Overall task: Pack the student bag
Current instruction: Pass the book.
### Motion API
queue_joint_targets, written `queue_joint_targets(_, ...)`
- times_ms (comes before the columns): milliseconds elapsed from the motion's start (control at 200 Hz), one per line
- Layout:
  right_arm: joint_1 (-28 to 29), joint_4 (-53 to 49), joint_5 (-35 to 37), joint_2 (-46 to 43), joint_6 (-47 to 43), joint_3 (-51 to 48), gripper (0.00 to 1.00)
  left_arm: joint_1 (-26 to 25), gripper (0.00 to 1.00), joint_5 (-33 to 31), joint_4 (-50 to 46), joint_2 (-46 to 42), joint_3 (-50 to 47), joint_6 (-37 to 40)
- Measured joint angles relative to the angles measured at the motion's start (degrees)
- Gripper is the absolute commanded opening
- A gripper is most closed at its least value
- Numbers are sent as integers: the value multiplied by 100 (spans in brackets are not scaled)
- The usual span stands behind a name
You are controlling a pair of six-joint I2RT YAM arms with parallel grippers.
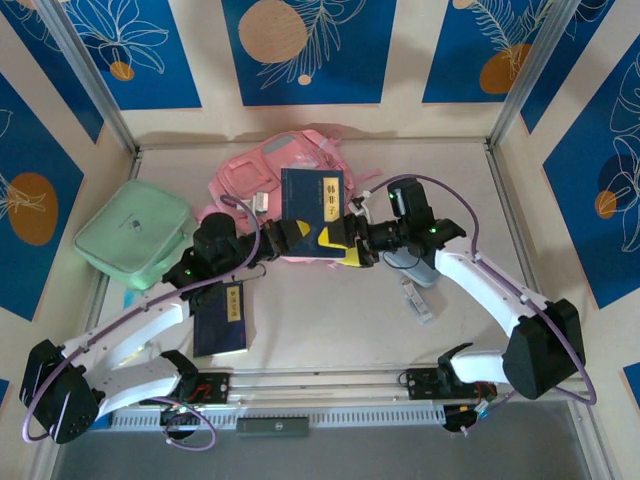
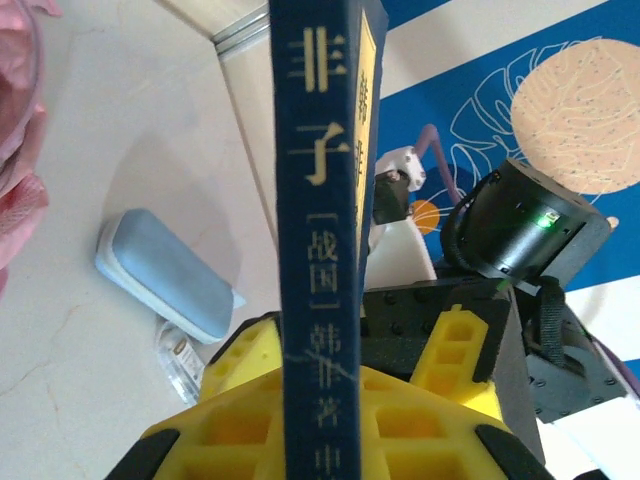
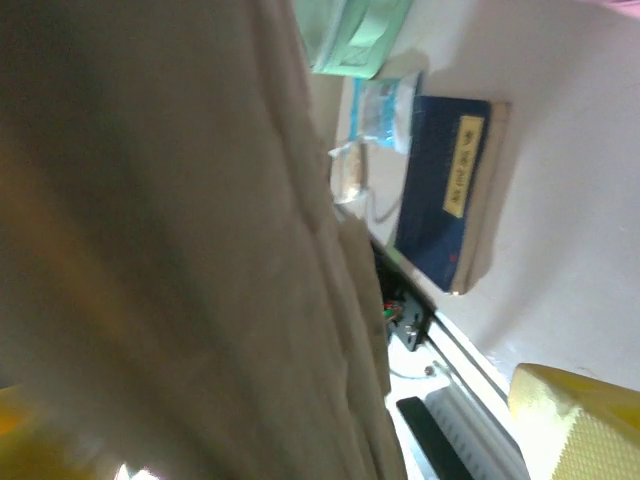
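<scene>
The student bag (image 1: 262, 165), a pink backpack, lies at the back of the table; its fabric shows at the left edge of the left wrist view (image 2: 18, 190). A dark blue book (image 1: 312, 212) with yellow lettering hangs over the bag's near edge. My left gripper (image 1: 288, 236) is shut on the book's lower end, and its spine (image 2: 320, 220) runs up between the yellow jaws (image 2: 320, 410). My right gripper (image 1: 347, 246) stands open on the book's other side. The book's beige page edge (image 3: 180, 250) lies close before its camera, and one yellow finger (image 3: 575, 420) is apart from the pages.
A second blue book (image 1: 222, 318) lies flat near the left arm. A mint-green zip case (image 1: 135, 232) sits at the left. A blue-grey pouch (image 1: 403, 265) and a clear packet (image 1: 418, 298) lie right of centre, under the right arm.
</scene>
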Motion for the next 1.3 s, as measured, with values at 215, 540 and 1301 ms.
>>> queue_joint_targets(215,35,726,-136,-92,570,-2,53,0,0,-59,-90,2,42,-4)
queue_joint_targets(540,-31,614,55,-118,492,-13,2,0,9,-247,-654,-13,160,140)
queue_joint_targets(1301,-2092,-2326,1364,-538,-894,332,0,55,73,-1453,-4245,2118,2734,4629)
